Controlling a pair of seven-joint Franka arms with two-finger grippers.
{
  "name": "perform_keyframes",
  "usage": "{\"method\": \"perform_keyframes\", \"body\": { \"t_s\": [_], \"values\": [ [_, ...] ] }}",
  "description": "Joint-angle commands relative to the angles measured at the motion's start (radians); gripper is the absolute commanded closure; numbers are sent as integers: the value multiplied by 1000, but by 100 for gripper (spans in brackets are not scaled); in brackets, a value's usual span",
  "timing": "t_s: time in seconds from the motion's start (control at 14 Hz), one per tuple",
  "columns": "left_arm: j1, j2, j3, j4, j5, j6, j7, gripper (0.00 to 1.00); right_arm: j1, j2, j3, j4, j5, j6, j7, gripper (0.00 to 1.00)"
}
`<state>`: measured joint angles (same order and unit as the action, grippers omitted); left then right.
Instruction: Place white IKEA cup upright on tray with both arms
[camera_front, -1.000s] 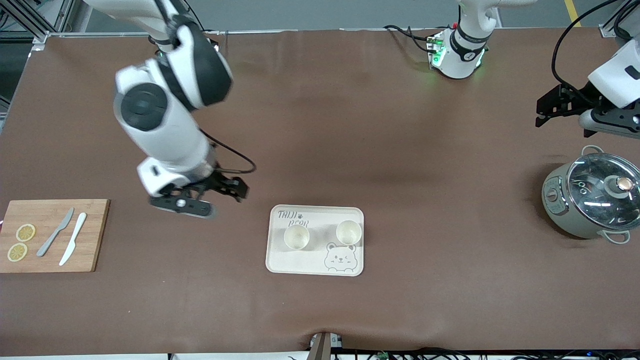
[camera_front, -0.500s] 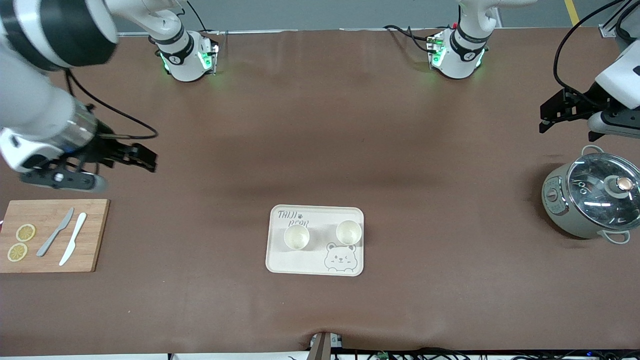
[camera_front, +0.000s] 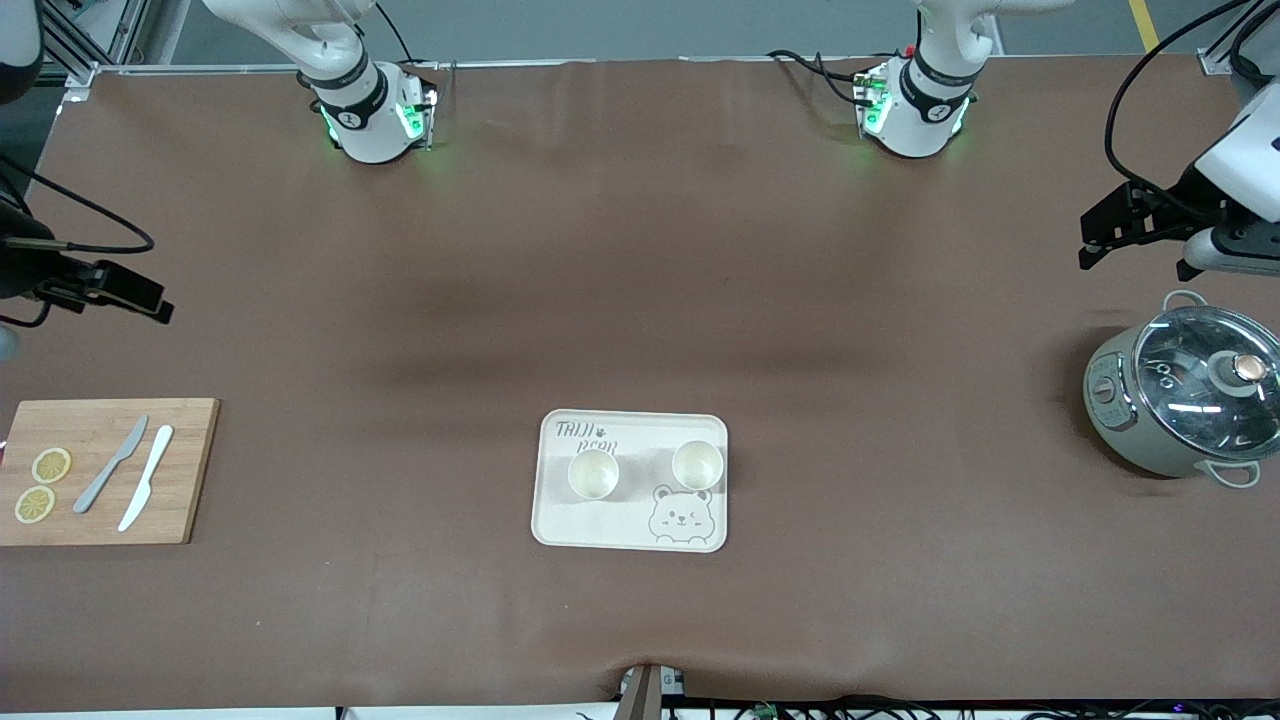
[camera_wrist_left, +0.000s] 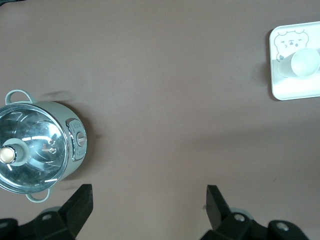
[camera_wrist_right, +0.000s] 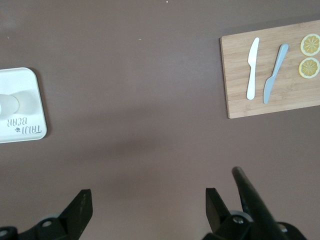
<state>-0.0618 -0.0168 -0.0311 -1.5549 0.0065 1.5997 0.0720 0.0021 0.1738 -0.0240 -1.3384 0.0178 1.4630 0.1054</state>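
Two white cups (camera_front: 593, 473) (camera_front: 697, 464) stand upright, side by side, on the cream tray (camera_front: 560, 522) with the bear drawing, in the middle of the table. Neither gripper touches them. My right gripper (camera_front: 150, 298) hangs open and empty over bare table at the right arm's end. The right wrist view shows its spread jaws (camera_wrist_right: 148, 197), with the tray (camera_wrist_right: 27, 82) and one cup (camera_wrist_right: 6, 106) at the picture's edge. My left gripper (camera_front: 1088, 240) hangs open and empty over bare table by the pot. The left wrist view shows it (camera_wrist_left: 149, 195), the tray (camera_wrist_left: 295, 91) and a cup (camera_wrist_left: 304, 63).
A wooden cutting board (camera_front: 190, 480) (camera_wrist_right: 235, 75) with two knives and two lemon slices lies at the right arm's end. A grey-green pot with a glass lid (camera_front: 1180, 400) (camera_wrist_left: 40, 145) stands at the left arm's end. Brown mat covers the table.
The right arm has swung away from beside the tray to the right arm's end of the table, still open. The left gripper has barely shifted. The cups have not moved.
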Motion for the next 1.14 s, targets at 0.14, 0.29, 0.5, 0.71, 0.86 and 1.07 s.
{"method": "perform_keyframes", "body": {
  "t_s": [0.14, 0.29, 0.5, 0.71, 0.86, 1.07],
  "values": [
    [2, -18, 2, -19, -13, 8, -12, 0, -91, -13, 19, -25, -48, 29, -136, 0],
    [2, -18, 2, -21, -11, 8, -12, 0, -93, -16, 19, -25, -50, 42, -153, 0],
    [2, -17, 2, -21, -11, 8, -12, 0, -93, -17, 19, -25, -49, 42, -153, 0],
    [0, -15, 2, -21, -11, 8, -12, 0, -91, -17, 21, -25, -47, 39, -154, 0],
    [0, -15, 2, -21, -11, 8, -11, 0, -91, -17, 21, -25, -47, 39, -154, 0],
    [0, -15, 2, -21, -11, 8, -11, 0, -91, -19, 21, -25, -47, 37, -154, 0]
  ]
}}
